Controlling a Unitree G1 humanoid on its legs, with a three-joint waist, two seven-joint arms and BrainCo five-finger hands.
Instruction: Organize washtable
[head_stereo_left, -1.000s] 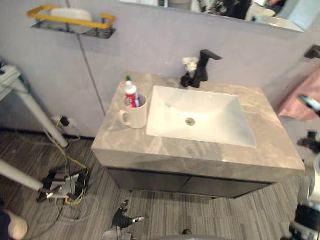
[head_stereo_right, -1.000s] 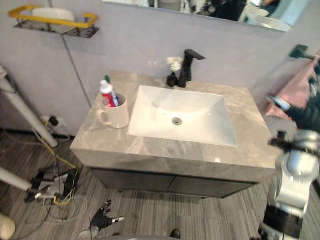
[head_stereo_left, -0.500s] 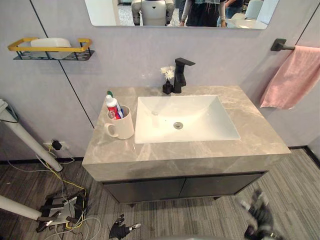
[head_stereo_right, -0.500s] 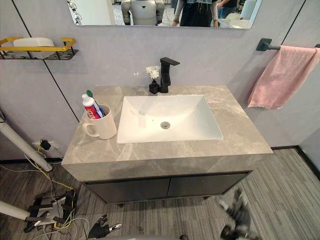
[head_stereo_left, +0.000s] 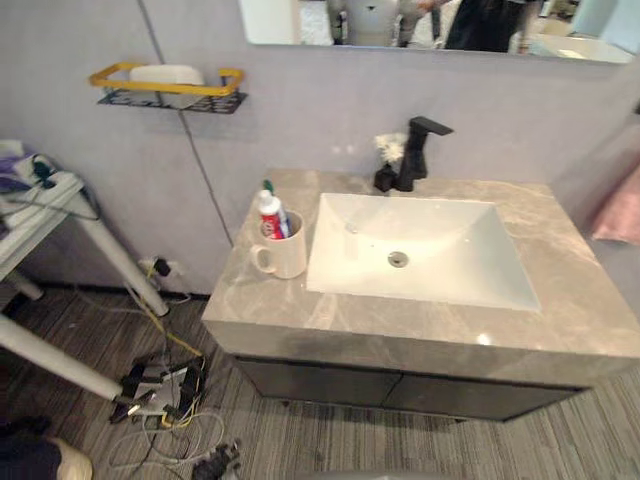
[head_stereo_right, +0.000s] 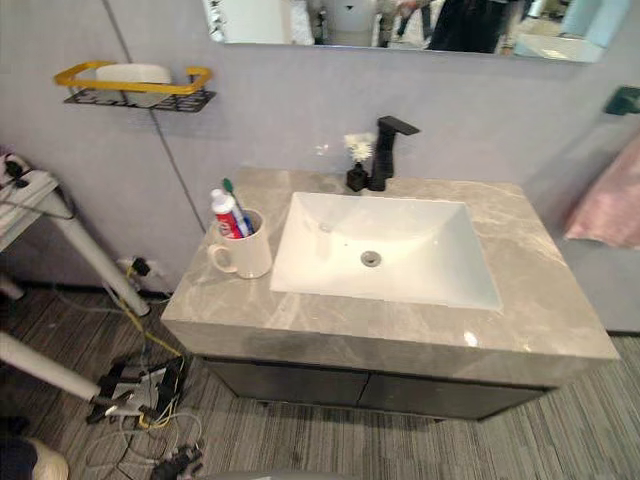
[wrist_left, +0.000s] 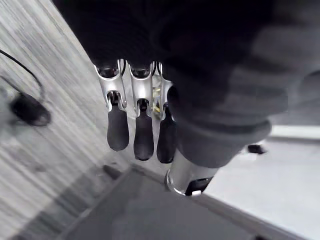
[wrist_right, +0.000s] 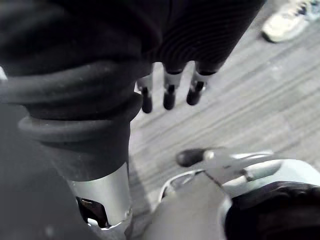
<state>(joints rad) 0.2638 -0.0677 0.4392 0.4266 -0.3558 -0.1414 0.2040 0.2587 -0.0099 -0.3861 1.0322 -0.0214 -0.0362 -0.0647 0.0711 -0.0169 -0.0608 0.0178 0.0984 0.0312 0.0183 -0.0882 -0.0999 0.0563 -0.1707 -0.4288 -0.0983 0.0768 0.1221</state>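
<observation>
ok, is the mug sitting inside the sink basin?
No, the mug stands on the countertop left of the basin, holding a toothpaste tube.

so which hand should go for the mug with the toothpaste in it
Left, probably: the white mug stands on the countertop left of the sink, nearer the left hand. Both hands hang open and low; the right hand would have to reach across the sink.

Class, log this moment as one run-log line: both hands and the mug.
left hand: open, empty, above floor | right hand: open, empty, above floor | mug: upright on countertop beside basin, holds toothpaste, toothbrush
</observation>
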